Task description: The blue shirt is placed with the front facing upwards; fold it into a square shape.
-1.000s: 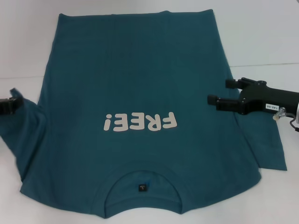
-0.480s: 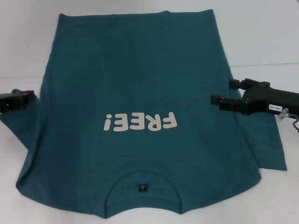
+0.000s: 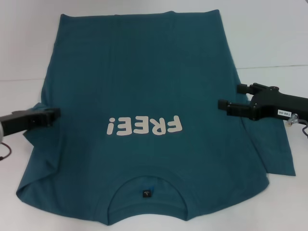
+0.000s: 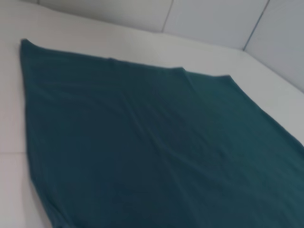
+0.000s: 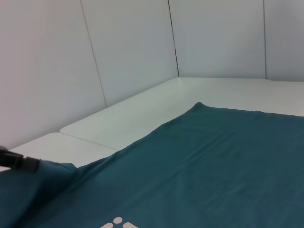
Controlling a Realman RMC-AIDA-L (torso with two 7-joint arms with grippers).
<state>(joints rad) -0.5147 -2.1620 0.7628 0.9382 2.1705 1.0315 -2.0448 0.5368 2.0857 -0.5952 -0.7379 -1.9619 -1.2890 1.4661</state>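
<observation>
Surface, head view: a white table [image 3: 269,33] under the blue shirt [image 3: 139,72], with a seam line running across the table on both sides of the cloth.
Shirt, head view: spread flat, front up, collar at the near edge and hem at the far edge; the white "FREE!" lettering [image 3: 144,126] lies between the two grippers, and a small dark label [image 3: 147,194] sits inside the neck.
Left arm, head view: reaches in level from the left edge, forearm near horizontal. The left gripper [image 3: 52,115] is at the shirt's left side, its black fingers closed on a raised fold of the sleeve cloth, which bunches and hangs just below the tip.
Right arm, head view: reaches in level from the right edge. The right gripper [image 3: 231,97] points toward the lettering with its two fingers spread apart, one nearer the hem, one nearer the collar, over the shirt's right side; the right sleeve [image 3: 276,149] lies flat behind and below it.
Left wrist view: teal cloth [image 4: 142,142] fills the frame ahead of the tool, lightly creased, white table and wall panels beyond; own fingers not seen.
Right wrist view: cloth [image 5: 213,166] stretches ahead, tops of the lettering at the frame edge, the left gripper [image 5: 21,163] far off on lifted cloth, white wall panels [image 5: 128,47] behind.
</observation>
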